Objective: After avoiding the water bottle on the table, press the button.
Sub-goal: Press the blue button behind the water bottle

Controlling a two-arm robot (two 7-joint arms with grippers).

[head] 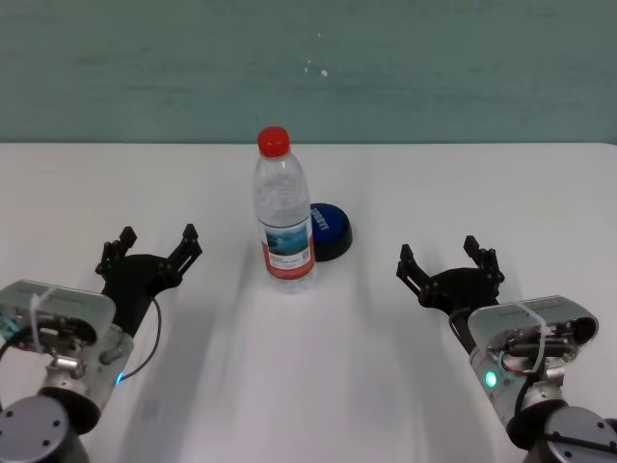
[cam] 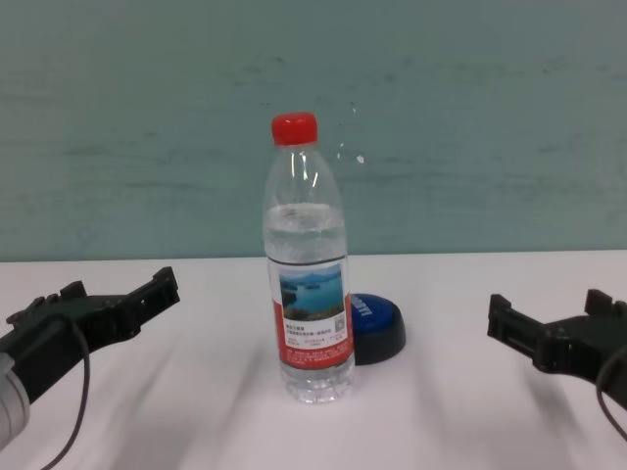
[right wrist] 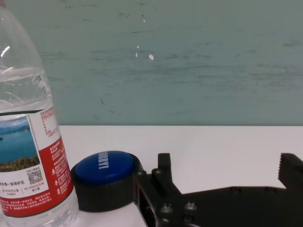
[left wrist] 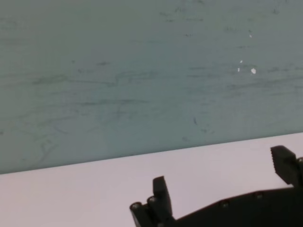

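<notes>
A water bottle (head: 284,214) with a red cap stands upright near the middle of the white tabletop (head: 501,183), and the blue button (head: 328,230) it screens sits just behind it on the far right side, so close that the chest view shows the dome half hidden by the bottle's label. The left gripper (head: 154,245) hovers low at the near left, its jaws spread wide and empty; the right gripper (head: 443,261) hovers at the near right, jaws equally wide and holding nothing, well apart from both objects. The chief hazard appears to be the bottle itself: tall, narrow and only partly filled, it would likely tip or skid if a passing finger or wrist clipped it. A straight reach from the left would run directly into it, so the right arm seems the safer candidate, its wrist view showing the button in the open beside the bottle. Even then, the outspread jaws make a broad front, and the finger nearest the bottle could brush the label on the way in. A press landing off-centre on the low dome might also slide the button into the bottle's base.
</notes>
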